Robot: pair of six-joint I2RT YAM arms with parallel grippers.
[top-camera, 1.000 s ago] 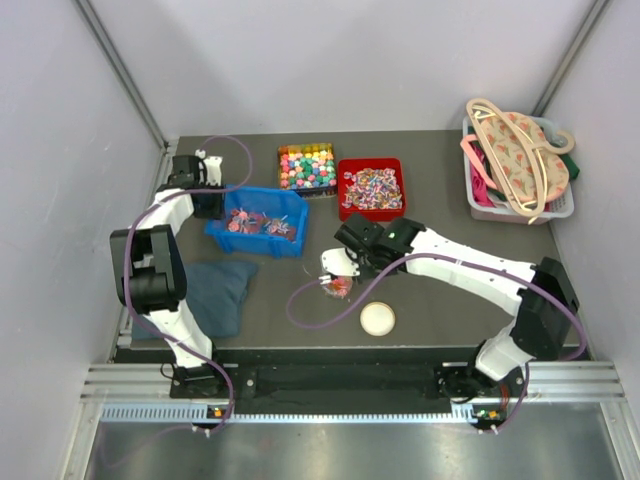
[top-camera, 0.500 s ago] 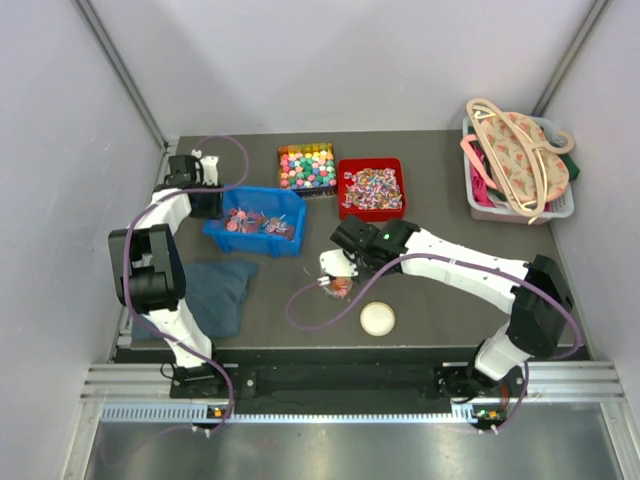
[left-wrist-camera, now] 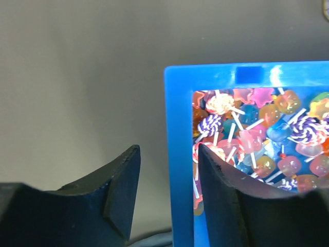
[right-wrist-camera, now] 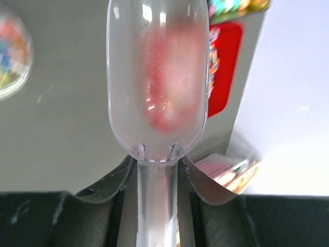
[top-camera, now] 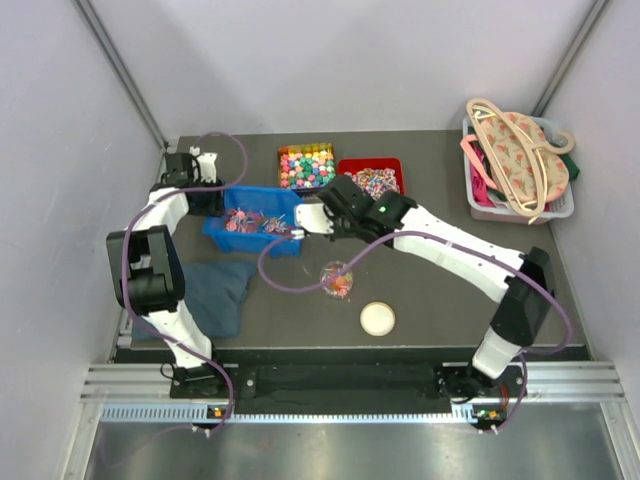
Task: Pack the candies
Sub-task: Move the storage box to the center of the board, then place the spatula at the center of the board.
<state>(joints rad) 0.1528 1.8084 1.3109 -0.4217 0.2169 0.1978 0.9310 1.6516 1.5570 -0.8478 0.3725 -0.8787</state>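
Top external shows you the blue plastic bin (top-camera: 255, 240) of lollipops (left-wrist-camera: 247, 139) and the red plastic tray (top-camera: 390, 162) holding the candies (top-camera: 375, 183). Your left gripper (left-wrist-camera: 168, 149) straddles the bin's end wall, jaws apart, empty. Your right gripper (right-wrist-camera: 157, 164) clamps the handle of a clear plastic scoop (right-wrist-camera: 157, 77). More candies sit in a small clear round cup (top-camera: 336, 279).

Desk: Open ground?
Photographer: Bare mat (top-camera: 445, 312) right of the cream lid (top-camera: 377, 318), up to the basket (top-camera: 480, 205).
Desk: And the middle?
Photographer: Barred. The right arm (top-camera: 450, 248) slants across it, scoop (right-wrist-camera: 157, 77) clamped in the right gripper (right-wrist-camera: 157, 170) at the blue bin (top-camera: 245, 243)'s right end; a purple cable (top-camera: 290, 290) loops past the clear cup (top-camera: 336, 278). Left: a dark cloth (top-camera: 215, 290), and the left gripper (left-wrist-camera: 168, 149) straddling the bin wall, jaws apart.
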